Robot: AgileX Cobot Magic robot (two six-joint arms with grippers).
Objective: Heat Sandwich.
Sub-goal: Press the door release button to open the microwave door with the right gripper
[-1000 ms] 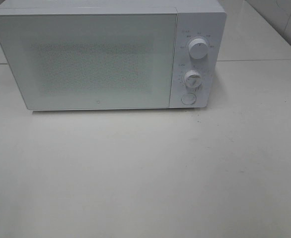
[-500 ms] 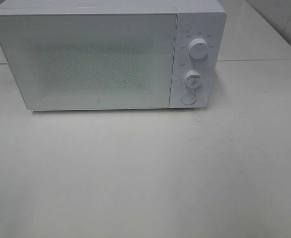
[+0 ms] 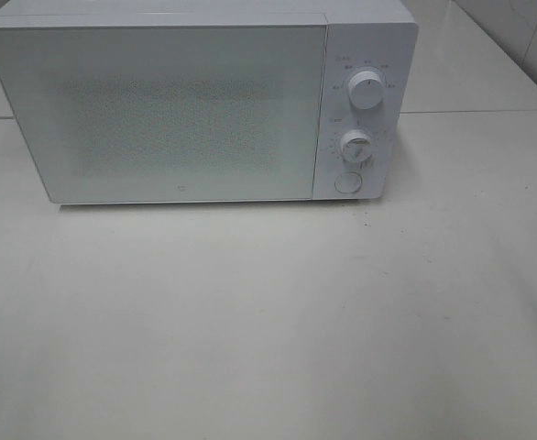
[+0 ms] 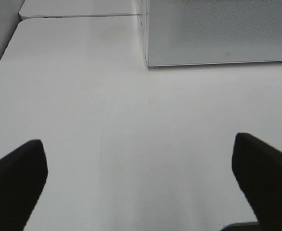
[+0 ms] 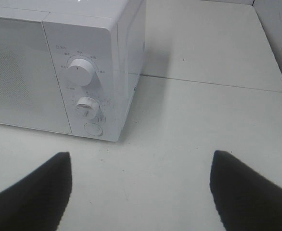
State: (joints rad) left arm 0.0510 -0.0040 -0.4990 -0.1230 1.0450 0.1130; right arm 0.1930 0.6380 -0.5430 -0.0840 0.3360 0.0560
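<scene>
the white microwave is sitting across the upper part of the high view, its door lying shut. from its front edge, open tabletop is stretching over the whole lower half. the left pincer is hovering spread wide above that surface. the right pincer is hanging spread too, facing the knobs. the sandwich is not showing in any view.
</scene>
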